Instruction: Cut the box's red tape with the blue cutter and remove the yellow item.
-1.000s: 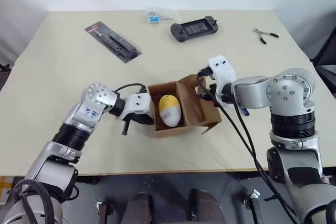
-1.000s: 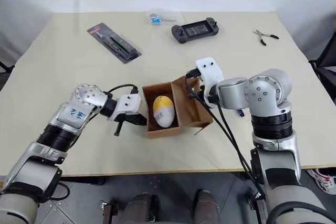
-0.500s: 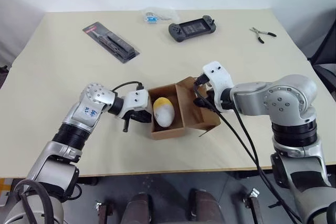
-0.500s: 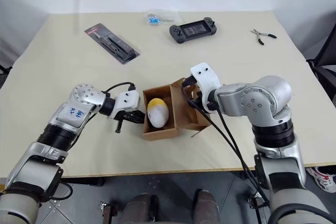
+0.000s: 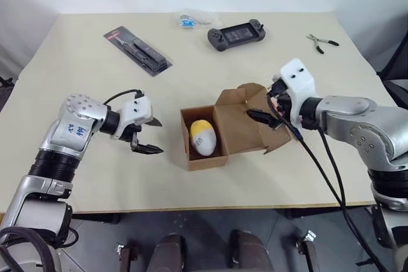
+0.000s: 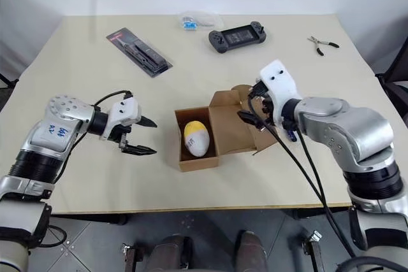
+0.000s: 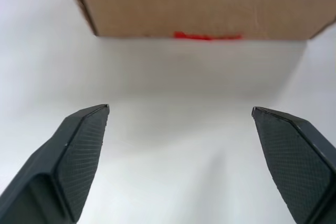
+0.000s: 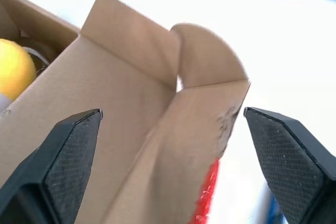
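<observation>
Both jaws wide beside corrugated brown box (image 5: 204,154), egg-shaped yellow item (image 5: 203,137) inside

Silver arms w/ black joints & cables, white wrist housings, black textured jaws.

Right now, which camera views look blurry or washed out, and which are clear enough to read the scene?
Both head views: evenly lit, with a clear brown cardboard box and soft shadows on the cream table. Left wrist view: table blown out white, box edge soft. Right wrist view: cardboard flap close and blurred, background overexposed.
</observation>
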You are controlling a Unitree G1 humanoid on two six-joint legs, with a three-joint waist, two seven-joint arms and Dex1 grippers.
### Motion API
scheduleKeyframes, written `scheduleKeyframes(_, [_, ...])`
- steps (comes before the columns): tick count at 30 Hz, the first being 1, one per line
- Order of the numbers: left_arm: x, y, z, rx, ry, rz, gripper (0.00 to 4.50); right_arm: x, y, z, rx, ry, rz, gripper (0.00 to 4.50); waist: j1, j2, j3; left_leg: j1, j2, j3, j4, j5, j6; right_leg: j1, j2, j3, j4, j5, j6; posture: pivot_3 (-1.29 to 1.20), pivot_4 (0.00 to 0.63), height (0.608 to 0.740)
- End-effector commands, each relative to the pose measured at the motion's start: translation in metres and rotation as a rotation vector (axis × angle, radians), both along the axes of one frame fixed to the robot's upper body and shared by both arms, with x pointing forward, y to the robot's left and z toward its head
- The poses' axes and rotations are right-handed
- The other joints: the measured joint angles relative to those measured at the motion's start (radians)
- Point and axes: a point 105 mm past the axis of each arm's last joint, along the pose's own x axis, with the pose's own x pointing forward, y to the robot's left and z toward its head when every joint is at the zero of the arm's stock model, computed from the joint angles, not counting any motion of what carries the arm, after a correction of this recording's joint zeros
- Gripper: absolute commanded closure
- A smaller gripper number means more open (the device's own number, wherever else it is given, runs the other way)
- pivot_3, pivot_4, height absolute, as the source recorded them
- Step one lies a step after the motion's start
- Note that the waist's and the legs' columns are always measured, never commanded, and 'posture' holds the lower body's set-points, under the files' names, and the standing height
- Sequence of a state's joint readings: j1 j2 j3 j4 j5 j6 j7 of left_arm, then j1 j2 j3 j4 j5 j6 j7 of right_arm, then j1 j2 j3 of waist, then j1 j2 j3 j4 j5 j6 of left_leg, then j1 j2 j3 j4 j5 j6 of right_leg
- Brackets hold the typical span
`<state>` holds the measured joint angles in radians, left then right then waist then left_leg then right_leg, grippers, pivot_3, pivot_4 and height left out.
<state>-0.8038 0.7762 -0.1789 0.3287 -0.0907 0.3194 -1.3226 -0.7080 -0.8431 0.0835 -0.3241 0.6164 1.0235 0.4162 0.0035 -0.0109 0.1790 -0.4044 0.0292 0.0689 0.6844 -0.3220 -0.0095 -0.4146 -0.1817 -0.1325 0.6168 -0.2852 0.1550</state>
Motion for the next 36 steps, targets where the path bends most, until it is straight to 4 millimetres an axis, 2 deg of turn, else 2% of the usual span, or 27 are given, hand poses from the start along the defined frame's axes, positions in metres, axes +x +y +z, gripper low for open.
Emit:
scheduleKeyframes(1, [-0.001, -0.018, 0.049, -0.126, -0.119, -0.077, 0.02, -0.012, -0.012, 0.036, 0.013, -0.184, 0.086, 0.00, 0.001, 0.000, 0.000, 0.000, 0.000, 0.000, 0.000, 0.000, 0.000, 0.000, 0.000, 0.000, -0.001, 0.000, 0.000, 0.00, 0.150, 0.740])
scheduleKeyframes(4, [-0.005, -0.052, 0.069, -0.167, -0.229, -0.191, 0.02, -0.041, -0.012, 0.042, 0.041, -0.195, 0.270, 0.00, 0.010, 0.000, 0.000, 0.000, 0.000, 0.000, 0.000, 0.000, 0.000, 0.001, 0.000, 0.000, -0.002, 0.000, 0.000, 0.00, 0.150, 0.740])
scheduleKeyframes(7, [-0.009, -0.076, 0.066, -0.160, -0.169, -0.267, 0.02, -0.075, -0.012, 0.025, 0.001, -0.135, 0.445, 0.00, 0.021, -0.001, 0.000, 0.000, 0.000, 0.000, 0.000, 0.000, 0.000, 0.003, 0.000, -0.001, -0.005, 0.000, 0.001, 0.00, 0.150, 0.740])
scheduleKeyframes(10, [-0.013, -0.098, 0.057, -0.143, -0.131, -0.344, 0.02, -0.092, -0.021, 0.014, -0.028, -0.098, 0.482, 0.00, 0.022, -0.001, 0.000, 0.001, -0.001, 0.000, 0.000, 0.000, 0.000, 0.004, 0.000, -0.001, -0.006, 0.001, 0.001, 0.00, 0.150, 0.740])
scheduleKeyframes(12, [-0.017, -0.110, 0.042, -0.091, -0.089, -0.402, 0.02, -0.094, -0.030, 0.008, -0.043, -0.069, 0.449, 0.00, 0.022, -0.001, 0.000, 0.001, -0.001, 0.001, 0.002, 0.000, 0.000, 0.005, 0.000, -0.001, -0.006, 0.001, 0.001, 0.00, 0.150, 0.740])
scheduleKeyframes(15, [-0.019, -0.115, 0.024, -0.014, -0.049, -0.438, 0.02, -0.091, -0.040, 0.006, -0.063, -0.081, 0.387, 0.00, 0.019, -0.001, 0.000, 0.001, 0.000, 0.001, 0.004, 0.000, 0.000, 0.005, 0.000, 0.000, -0.005, 0.001, 0.001, 0.00, 0.150, 0.740])
scheduleKeyframes(20, [0.005, -0.112, -0.015, 0.172, -0.043, -0.385, 0.02, -0.096, -0.040, 0.014, -0.025, -0.146, 0.345, 0.00, 0.024, -0.001, 0.000, 0.001, 0.000, 0.001, 0.006, 0.000, 0.000, 0.006, 0.000, 0.000, -0.005, 0.001, 0.000, 0.00, 0.150, 0.740])
scheduleKeyframes(23, [0.009, -0.110, -0.017, 0.183, -0.060, -0.397, 0.59, -0.102, -0.042, 0.018, 0.013, -0.202, 0.346, 0.00, 0.024, -0.001, 0.000, 0.001, 0.000, 0.001, 0.007, -0.001, 0.001, 0.006, 0.000, 0.000, -0.005, 0.001, 0.000, 0.00, 0.150, 0.740])
scheduleKeyframes(26, [0.009, -0.113, -0.013, 0.158, -0.059, -0.411, 1.50, -0.109, -0.045, 0.020, 0.070, -0.253, 0.360, 0.00, 0.024, -0.001, 0.000, 0.001, 0.000, 0.001, 0.007, -0.001, 0.001, 0.007, 0.000, 0.000, -0.005, 0.001, 0.000, 0.00, 0.150, 0.740])
scheduleKeyframes(30, [0.006, -0.116, -0.009, 0.136, -0.046, -0.440, 2.69, -0.120, -0.064, -0.004, 0.049, -0.169, 0.358, 0.00, 0.024, -0.001, 0.000, 0.001, 0.000, 0.001, 0.008, -0.001, 0.001, 0.007, 0.000, 0.000, -0.005, 0.001, 0.000, 0.00, 0.150, 0.740])
scheduleKeyframes(34, [0.006, -0.119, 0.002, 0.095, -0.055, -0.443, 3.82, -0.128, -0.076, -0.015, 0.062, -0.120, 0.361, 0.00, 0.024, -0.001, 0.000, 0.001, 0.000, 0.001, 0.009, -0.001, 0.002, 0.007, 0.000, 0.000, -0.004, 0.001, 0.000, 0.00, 0.150, 0.740])
scheduleKeyframes(36, [0.005, -0.122, 0.012, 0.055, -0.062, -0.438, 4.23, -0.130, -0.079, -0.016, 0.088, -0.121, 0.368, 0.00, 0.023, -0.001, 0.000, 0.001, 0.000, 0.001, 0.010, -0.001, 0.002, 0.007, 0.000, 0.000, -0.004, 0.001, 0.000, 0.00, 0.150, 0.740])
